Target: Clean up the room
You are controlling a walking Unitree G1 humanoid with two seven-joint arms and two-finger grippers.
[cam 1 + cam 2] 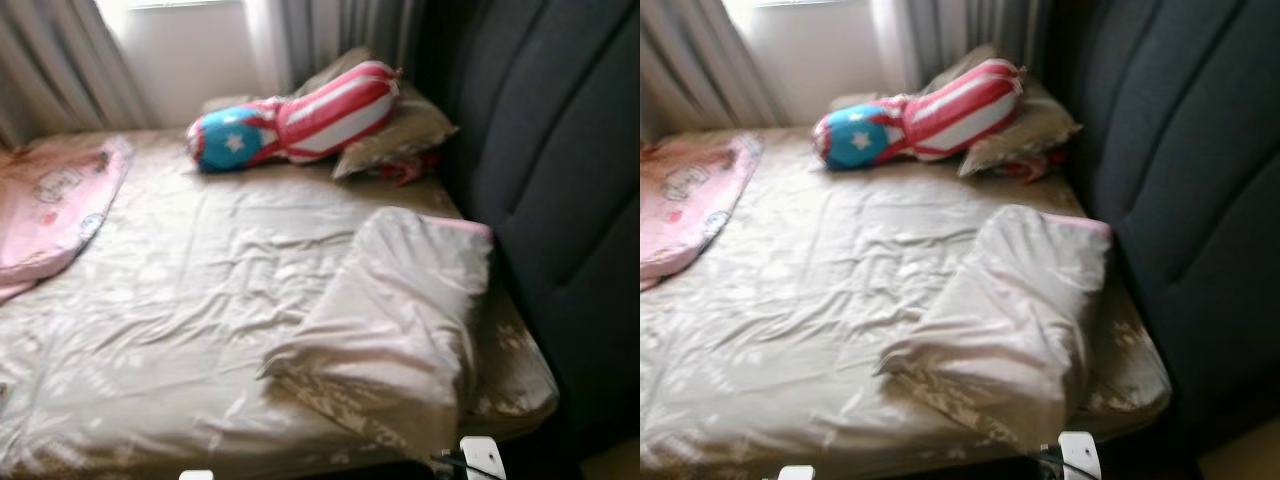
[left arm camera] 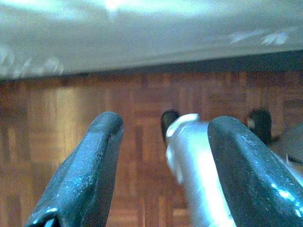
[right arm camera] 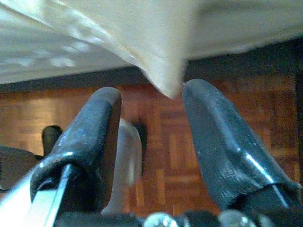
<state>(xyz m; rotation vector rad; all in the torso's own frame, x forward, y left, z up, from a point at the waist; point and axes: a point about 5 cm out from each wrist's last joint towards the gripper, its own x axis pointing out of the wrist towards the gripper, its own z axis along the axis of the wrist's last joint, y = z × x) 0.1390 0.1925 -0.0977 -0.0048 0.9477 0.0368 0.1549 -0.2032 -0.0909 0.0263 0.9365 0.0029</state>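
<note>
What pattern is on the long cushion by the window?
The long cushion has red and white stripes, with a blue end bearing a white star; clearest in the left eye view.

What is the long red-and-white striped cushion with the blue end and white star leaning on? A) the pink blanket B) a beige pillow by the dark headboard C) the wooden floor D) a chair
B: the red-and-white striped cushion with the blue starred end lies across the bed with its striped end propped on a beige pillow next to the dark padded headboard.
</note>
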